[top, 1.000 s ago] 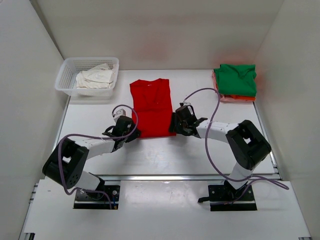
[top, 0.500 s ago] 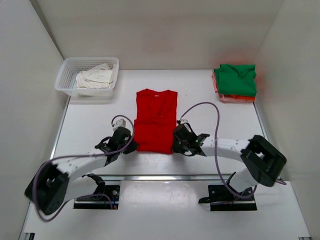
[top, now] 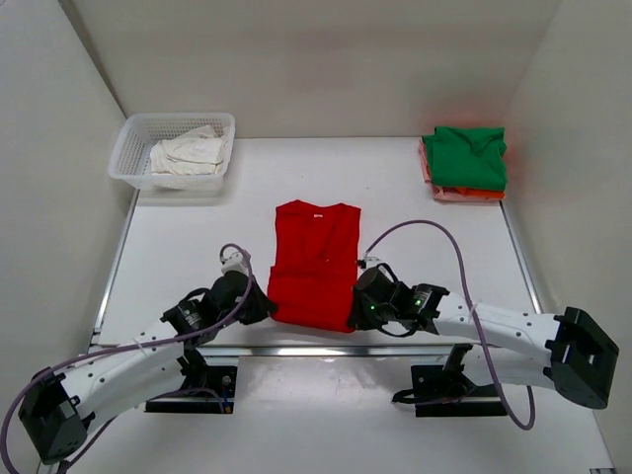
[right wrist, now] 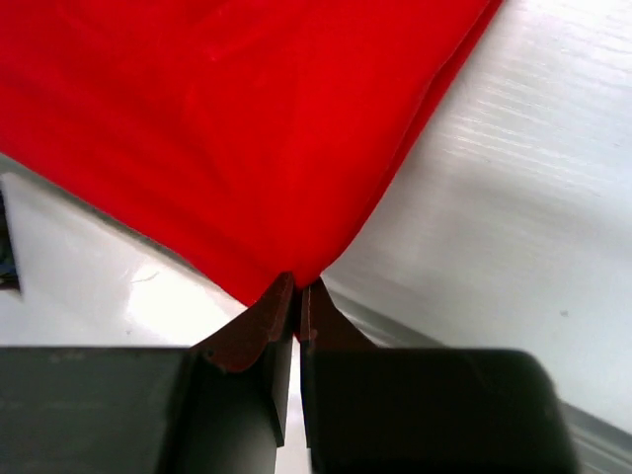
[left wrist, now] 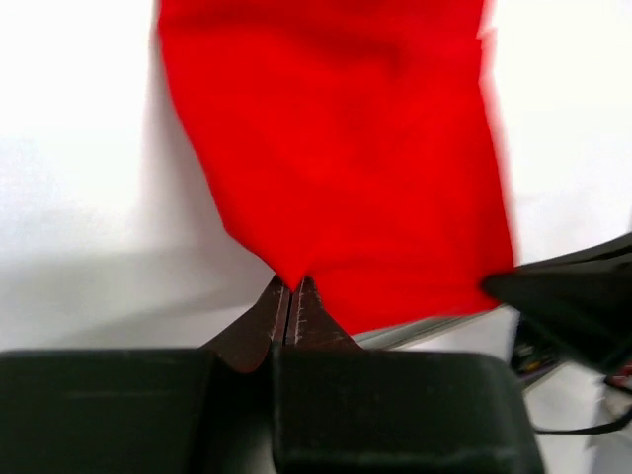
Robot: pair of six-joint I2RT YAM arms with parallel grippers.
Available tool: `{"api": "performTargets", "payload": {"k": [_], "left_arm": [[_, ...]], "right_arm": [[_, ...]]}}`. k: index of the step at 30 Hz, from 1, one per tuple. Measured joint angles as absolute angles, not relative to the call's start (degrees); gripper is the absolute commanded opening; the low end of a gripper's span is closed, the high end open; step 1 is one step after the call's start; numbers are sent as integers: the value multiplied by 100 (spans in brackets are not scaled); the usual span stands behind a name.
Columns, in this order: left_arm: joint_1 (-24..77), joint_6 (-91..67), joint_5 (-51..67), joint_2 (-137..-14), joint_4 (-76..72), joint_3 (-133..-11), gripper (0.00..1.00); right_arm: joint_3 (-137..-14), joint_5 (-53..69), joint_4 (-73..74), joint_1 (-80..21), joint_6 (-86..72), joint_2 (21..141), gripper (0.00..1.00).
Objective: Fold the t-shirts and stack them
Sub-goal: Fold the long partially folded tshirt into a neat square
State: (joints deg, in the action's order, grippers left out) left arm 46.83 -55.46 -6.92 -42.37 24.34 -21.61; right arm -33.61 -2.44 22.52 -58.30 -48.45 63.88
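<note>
A red t-shirt (top: pixel 315 261) lies lengthwise on the white table, collar toward the far side. Its near hem reaches the table's front edge. My left gripper (top: pixel 265 308) is shut on the shirt's near left corner (left wrist: pixel 296 272). My right gripper (top: pixel 357 314) is shut on the near right corner (right wrist: pixel 296 267). The cloth stretches away from both pairs of fingertips. A green t-shirt (top: pixel 466 156) tops a folded stack at the far right, with a salmon-pink one (top: pixel 452 194) under it. An off-white t-shirt (top: pixel 188 153) lies crumpled in the basket.
A white plastic mesh basket (top: pixel 131 138) stands at the far left corner. White walls close in the table on three sides. The metal rail of the table's front edge (top: pixel 296 348) runs just below the shirt's hem.
Both grippers have closed on the red shirt's near corners and pulled it toward the front edge. The shirt has slid nearer and slightly right. Both arms have drawn back and risen.
</note>
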Motion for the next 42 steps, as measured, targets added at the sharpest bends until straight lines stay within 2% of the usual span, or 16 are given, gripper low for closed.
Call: {"api": "performTargets", "payload": {"k": [5,11,16,24,26,27,28,31,34,35,36,39,42], "left_arm": [[4025,-5299,-454,-4423,2394,-2952,0],[3083,-5009,176,-5402,2045,-3699,0],[2320,-4849,720,-6182,1769,-4174,0],[1691,-4609,1015,-7950,1118,-5673,2],[1621,-4565,1020,-8536,985,-6088,5],[1590,-4545,1039,-8890,987,-6394,12],[1566,-4508,1057,-9292,917,-6707,23],[1487,-4442,1144,-10562,816,-7824,39],[1365,-4436,1168,-11668,766,-8823,44],[1319,-4453,1162,-11913,746,-9004,46],[1271,-4464,1153,-12070,727,-9085,47],[1166,-4519,1118,-12175,760,-9078,47],[1105,-4493,1085,-12055,703,-9078,48]], "right_arm": [[-3828,252,2576,-4982,-4587,6139,0],[-4665,1173,2762,-3581,-3933,6333,0],[-5577,1935,2823,-2709,-3411,7194,0],[-7336,2449,2816,-2056,-2840,9072,0],[-7741,2473,2753,-1911,-2786,9539,0],[-7972,2473,2738,-1839,-2759,9810,0],[-8202,2449,2674,-1761,-2733,10095,0],[-8882,2255,2611,-1564,-2698,10971,0],[-9620,1920,2626,-1398,-2744,11861,34],[-9832,1789,2565,-1347,-2731,12130,38],[-10009,1688,2521,-1310,-2709,12361,51],[-10530,1439,2458,-1184,-2571,12914,68],[-10772,1210,2349,-1074,-2401,13087,78]]}}
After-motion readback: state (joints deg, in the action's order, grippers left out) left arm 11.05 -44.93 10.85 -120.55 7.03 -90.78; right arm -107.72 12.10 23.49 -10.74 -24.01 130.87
